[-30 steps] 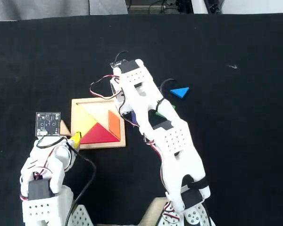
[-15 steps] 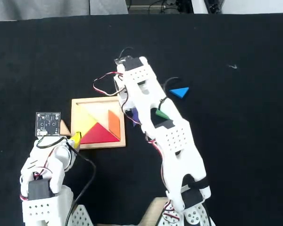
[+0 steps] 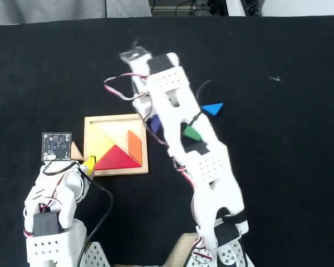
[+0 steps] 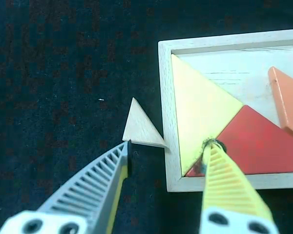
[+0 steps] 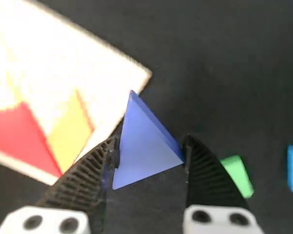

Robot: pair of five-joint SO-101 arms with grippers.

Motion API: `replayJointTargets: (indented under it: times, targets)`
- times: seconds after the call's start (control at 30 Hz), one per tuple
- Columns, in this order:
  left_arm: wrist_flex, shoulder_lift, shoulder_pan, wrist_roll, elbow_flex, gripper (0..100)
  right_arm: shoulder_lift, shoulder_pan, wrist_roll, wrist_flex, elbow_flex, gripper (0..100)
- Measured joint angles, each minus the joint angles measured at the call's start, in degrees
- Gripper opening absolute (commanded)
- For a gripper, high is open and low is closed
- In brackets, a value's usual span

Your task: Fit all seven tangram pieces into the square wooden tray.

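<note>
My right gripper is squeezing the dark blue triangle between its two fingers, just off the far right corner of the wooden tray. The yellow piece, red piece and orange piece are already lying in the tray, so I think I am carrying this one in. Next I am going to need to turn it, bring it over the bare wood by the tray's far edge, lay it flat and let go. Since a second ago my right arm has been swinging toward the far edge of the tabletop, while my left gripper is staying part open and empty at the tray's near left corner, beside the plain wooden triangle.
</note>
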Motion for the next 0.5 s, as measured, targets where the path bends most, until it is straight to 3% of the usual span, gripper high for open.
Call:
replayJointTargets:
  times: [0.27,0.5]
  targets:
    - [0.0,0.0,0.0,0.0,0.0,24,-0.09,-6.86,18.9,0.0,0.0,11.6]
    - [0.0,0.0,0.0,0.0,0.0,24,3.87,-8.09,21.36,-2.11,0.0,11.7]
